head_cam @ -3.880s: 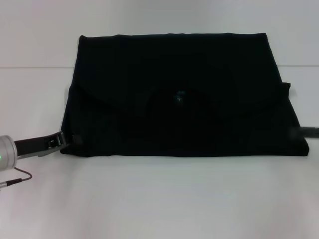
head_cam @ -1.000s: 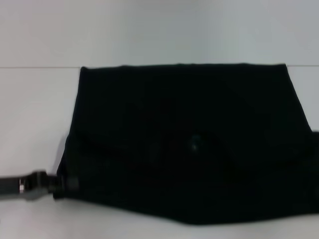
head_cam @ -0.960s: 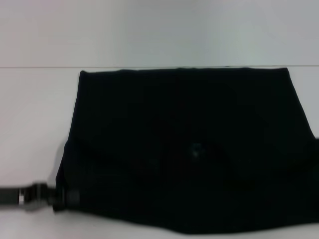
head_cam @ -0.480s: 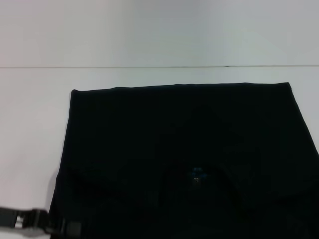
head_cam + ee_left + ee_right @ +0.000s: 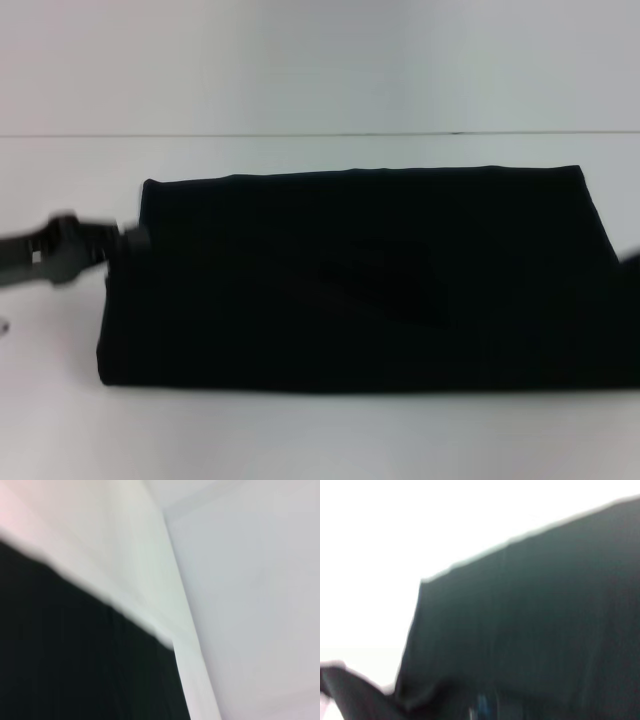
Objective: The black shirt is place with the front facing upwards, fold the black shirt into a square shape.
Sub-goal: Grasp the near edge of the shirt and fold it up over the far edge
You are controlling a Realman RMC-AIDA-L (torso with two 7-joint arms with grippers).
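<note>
The black shirt [image 5: 350, 280] lies on the white table as a wide, low rectangle with a smooth folded edge along its near side. No print shows on its top. My left gripper [image 5: 128, 240] sits at the shirt's left end near the far corner, shut on the cloth there. My right gripper [image 5: 632, 256] is only a dark sliver at the shirt's right end. In the left wrist view the black shirt [image 5: 75, 655] fills one side. The right wrist view shows the black shirt [image 5: 530, 620] close up, with a small blue label [image 5: 482, 706].
The white table [image 5: 300, 440] runs all around the shirt, with its far edge [image 5: 320, 133] a thin line beyond the cloth. A thin cable end [image 5: 3, 325] shows at the left border.
The near edge of the shirt, held up close to the camera half a second ago, is being carried away over the far part. My left gripper moved from near left to farther back.
</note>
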